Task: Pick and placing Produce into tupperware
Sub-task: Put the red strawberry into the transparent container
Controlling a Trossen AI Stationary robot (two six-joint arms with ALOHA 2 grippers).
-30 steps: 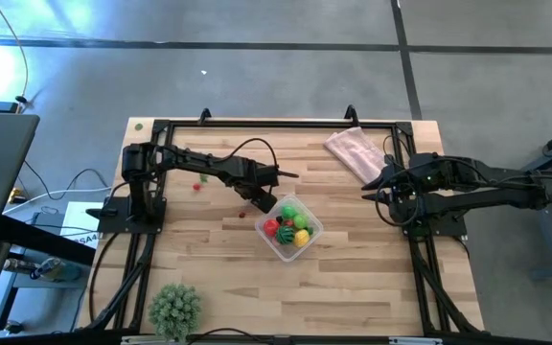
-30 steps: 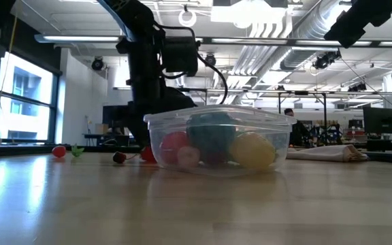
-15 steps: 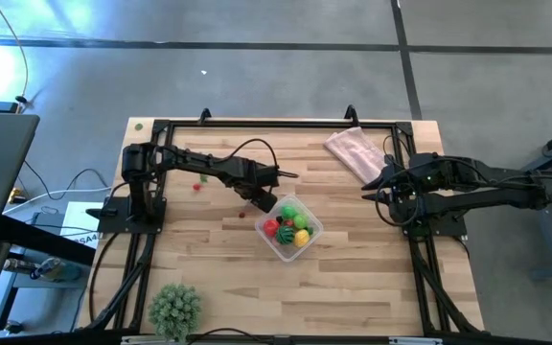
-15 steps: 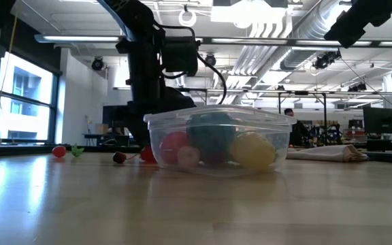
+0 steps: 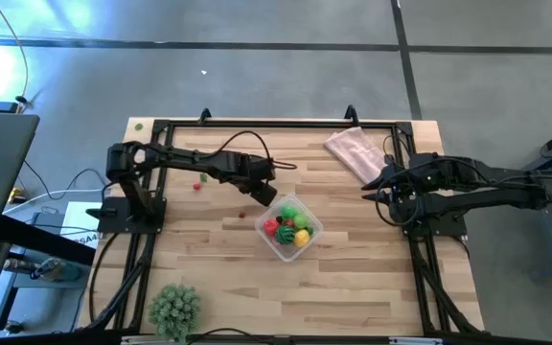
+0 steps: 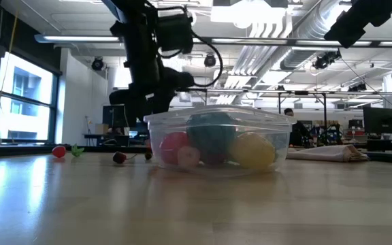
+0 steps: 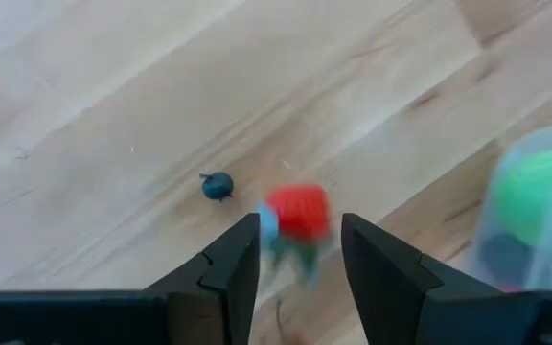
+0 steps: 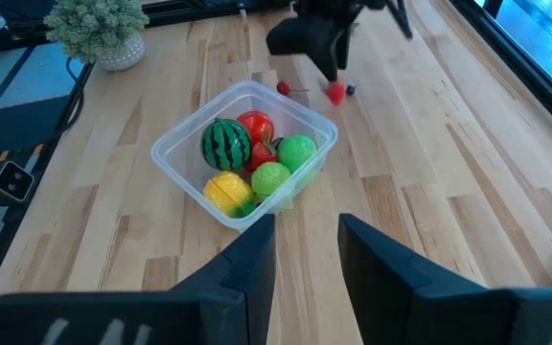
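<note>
The clear tupperware (image 5: 290, 228) stands mid-table and holds several produce pieces: a striped watermelon (image 8: 225, 144), red, green and yellow ones. My left gripper (image 7: 300, 249) hangs just beyond the tupperware's far-left corner, pointing steeply down, shut on a small red produce piece (image 7: 298, 211) with a green leaf. A small dark berry (image 7: 218, 186) and a cherry (image 8: 283, 88) lie on the wood close by. Further left lie a red and a green bit (image 5: 197, 186). My right gripper (image 8: 307, 240) waits open at the table's right side. My left gripper has the red piece (image 7: 295, 216) between its two fingers, at their free ends. The fingers come from above, slanting steeply down. The piece shows blurred in the left wrist view. In the low view it no longer lies on the table beside the tupperware.
A pink cloth (image 5: 353, 151) lies at the far right. A spiky pale-green ball plant (image 5: 174, 307) stands at the near left corner. Black frame rails (image 5: 276, 123) run along the table's edges. Bare wood lies in front of the tupperware.
My left gripper has risen from the table by the tupperware's far-left corner. The red piece that lay there beside the tupperware has gone up with it. The gap between the fingers looks unchanged.
</note>
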